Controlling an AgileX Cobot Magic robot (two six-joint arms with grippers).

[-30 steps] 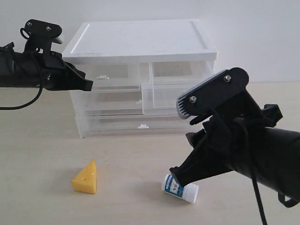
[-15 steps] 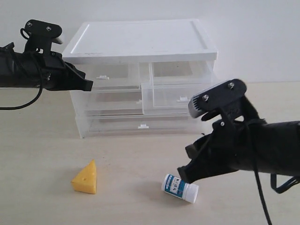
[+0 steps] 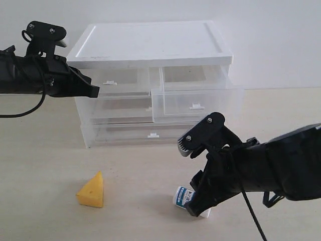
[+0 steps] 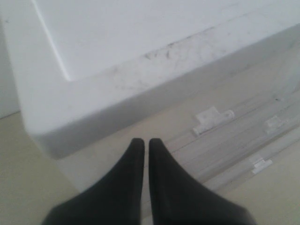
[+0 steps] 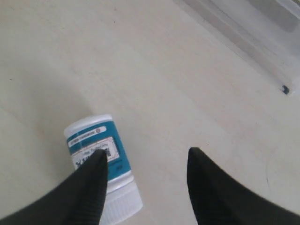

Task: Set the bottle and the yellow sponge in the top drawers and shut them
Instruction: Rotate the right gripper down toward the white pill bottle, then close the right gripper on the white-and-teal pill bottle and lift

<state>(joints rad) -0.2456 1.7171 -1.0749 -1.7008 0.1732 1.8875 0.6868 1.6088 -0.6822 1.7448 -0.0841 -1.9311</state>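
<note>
The right hand (image 5: 147, 157) is partly open at the lower right of the exterior view and grips nothing. One finger crosses the label of the bottle (image 3: 181, 195), which lies on its side on the counter (image 3: 50, 165). The yellow sponge (image 3: 91, 191) sits lower left. The left hand (image 4: 142, 143), pressed shut and empty, hangs upper left by the cabinet (image 3: 150, 42).

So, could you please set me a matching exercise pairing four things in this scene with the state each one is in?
Things:
1. bottle
2. sponge
3. right top drawer
4. left pincer

States:
A. pulled out
B. shut, in the air by the cabinet's top corner
C. lying on its side on the table
D. lying flat on the table

Pairs: 1-C; 2-D; 3-A; 4-B
</note>
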